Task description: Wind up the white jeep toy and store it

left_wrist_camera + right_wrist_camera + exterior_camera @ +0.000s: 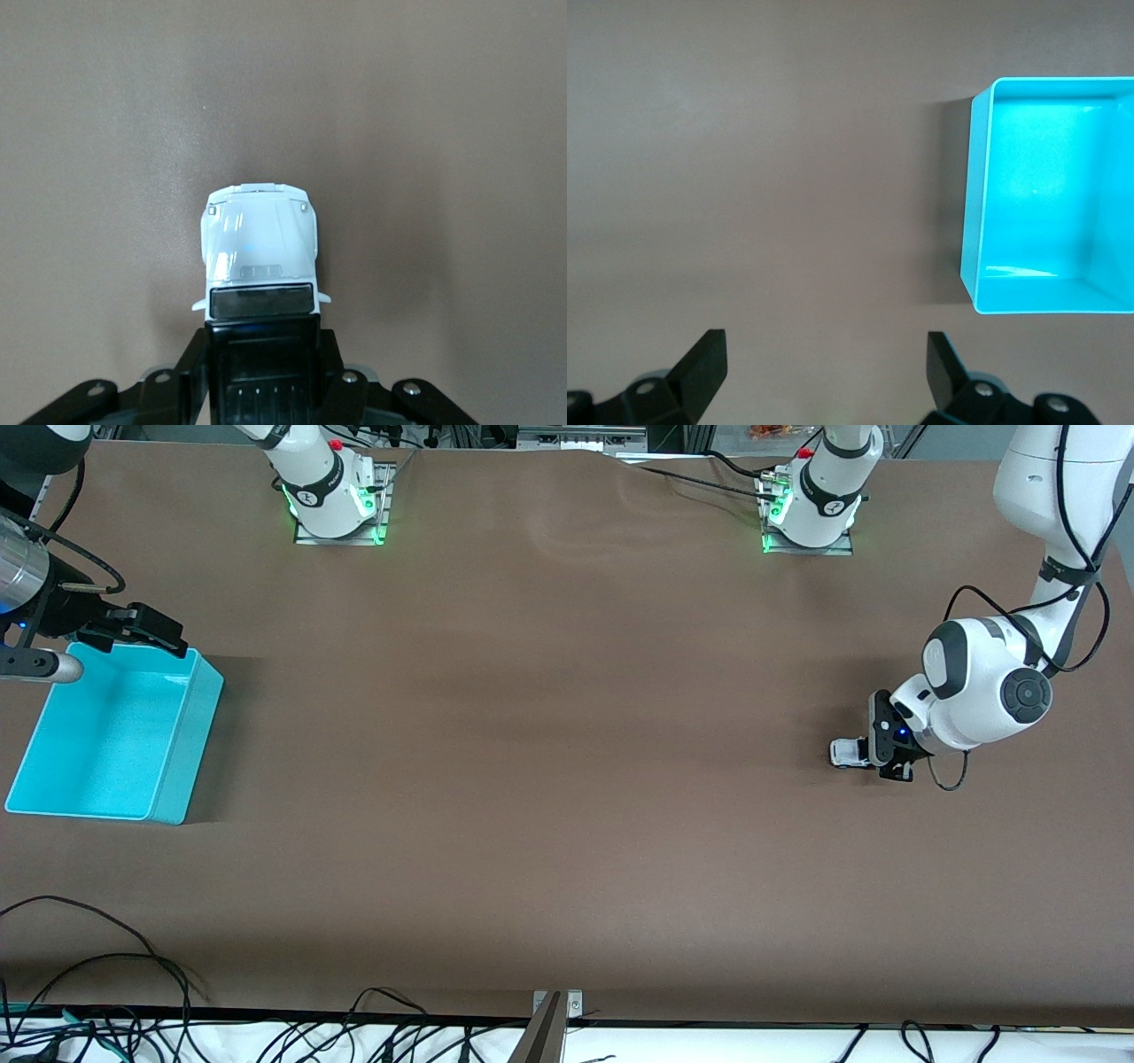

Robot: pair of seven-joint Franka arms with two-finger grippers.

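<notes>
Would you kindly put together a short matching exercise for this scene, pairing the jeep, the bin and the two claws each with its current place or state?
Things:
1. white jeep toy
2. turquoise bin
3. left claw
4. right claw

Places or states:
A. open, over the bin's edge at the right arm's end of the table
B. shut on the toy's black rear, down at the table
C. empty, standing at the right arm's end of the table
D. gripped by its rear at the left arm's end of the table

Pairs: 1-D, 2-C, 3-B, 4-A
</notes>
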